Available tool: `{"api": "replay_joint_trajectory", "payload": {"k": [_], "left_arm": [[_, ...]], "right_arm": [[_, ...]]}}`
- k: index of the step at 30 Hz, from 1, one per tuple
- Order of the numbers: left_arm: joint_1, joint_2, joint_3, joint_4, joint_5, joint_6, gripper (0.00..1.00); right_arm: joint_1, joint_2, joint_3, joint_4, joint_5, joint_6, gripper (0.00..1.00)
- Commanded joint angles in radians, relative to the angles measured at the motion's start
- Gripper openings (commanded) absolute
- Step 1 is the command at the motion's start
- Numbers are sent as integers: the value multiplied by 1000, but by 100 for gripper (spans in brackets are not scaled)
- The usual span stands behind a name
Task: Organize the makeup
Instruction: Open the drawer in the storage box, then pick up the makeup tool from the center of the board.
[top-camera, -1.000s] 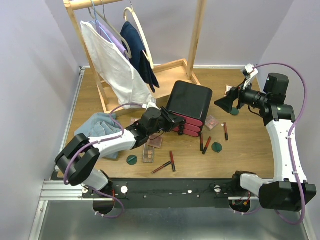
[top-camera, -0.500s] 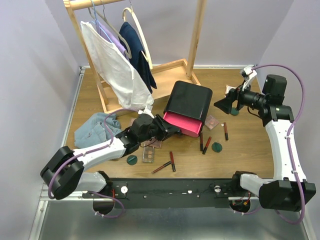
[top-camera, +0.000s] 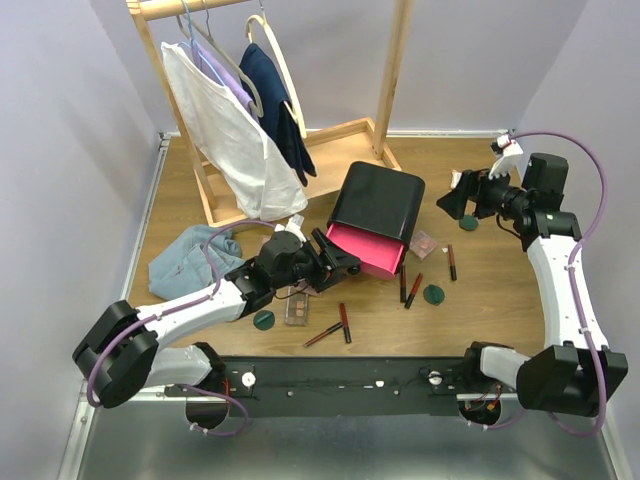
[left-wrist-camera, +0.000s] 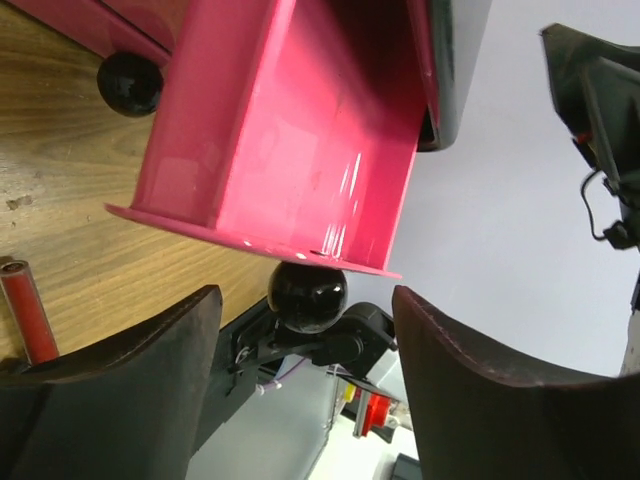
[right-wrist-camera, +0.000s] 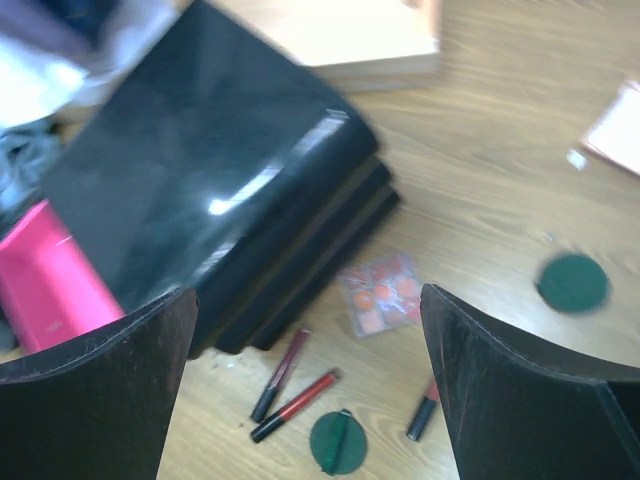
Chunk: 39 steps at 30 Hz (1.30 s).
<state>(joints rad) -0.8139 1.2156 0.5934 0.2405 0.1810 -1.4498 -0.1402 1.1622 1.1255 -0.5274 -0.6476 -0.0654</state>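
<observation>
Low and left of centre in the top view, a compact (top-camera: 264, 320) and a palette (top-camera: 297, 308) lie just below the left claw (top-camera: 338, 258). Its fingers (left-wrist-camera: 130, 400) stand released on either side of the pink drawer's (top-camera: 362, 248) knob (left-wrist-camera: 308, 296). Beneath are two lip tubes (top-camera: 345, 322), one running up-down the frame, the other slanting up to the right. Right of the box (top-camera: 378, 200) a tube pair (top-camera: 403, 285) lies nearly up-down, then a second compact (top-camera: 434, 294), a second palette (top-camera: 424, 244) and a lone up-down tube (top-camera: 451, 262). At upper right the right claw (top-camera: 455, 200) is spread wide, grasping nothing.

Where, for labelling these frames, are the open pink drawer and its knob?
open pink drawer (top-camera: 364, 248): top external view, on its inner floor.
knob (left-wrist-camera: 308, 295): left wrist view, centre of the black ball.
</observation>
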Motion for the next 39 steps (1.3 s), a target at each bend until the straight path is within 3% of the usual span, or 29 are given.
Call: {"api": "replay_joint_trajectory", "payload": {"k": [1, 3, 6, 12, 25, 35, 38, 39], "left_arm": [[-5, -60, 31, -71, 20, 68, 79], [-4, -97, 34, -111, 9, 104, 83], [15, -165, 22, -171, -9, 120, 87], [90, -292, 9, -319, -23, 183, 89], [263, -462, 23, -682, -72, 400, 91], [303, -478, -15, -776, -113, 451, 92], [306, -498, -33, -794, -129, 444, 92], [308, -504, -37, -803, -141, 444, 92]], "right_arm": [[-22, 37, -33, 56, 201, 106, 96], [-29, 66, -32, 56, 267, 118, 82], [-32, 160, -12, 35, 313, 137, 69], [-38, 410, 114, -43, 364, 139, 50], [-99, 752, 322, -83, 531, 27, 42], [-108, 870, 326, -83, 545, -8, 42], [-108, 896, 318, -88, 508, -7, 36], [-108, 899, 310, -89, 488, -7, 30]]}}
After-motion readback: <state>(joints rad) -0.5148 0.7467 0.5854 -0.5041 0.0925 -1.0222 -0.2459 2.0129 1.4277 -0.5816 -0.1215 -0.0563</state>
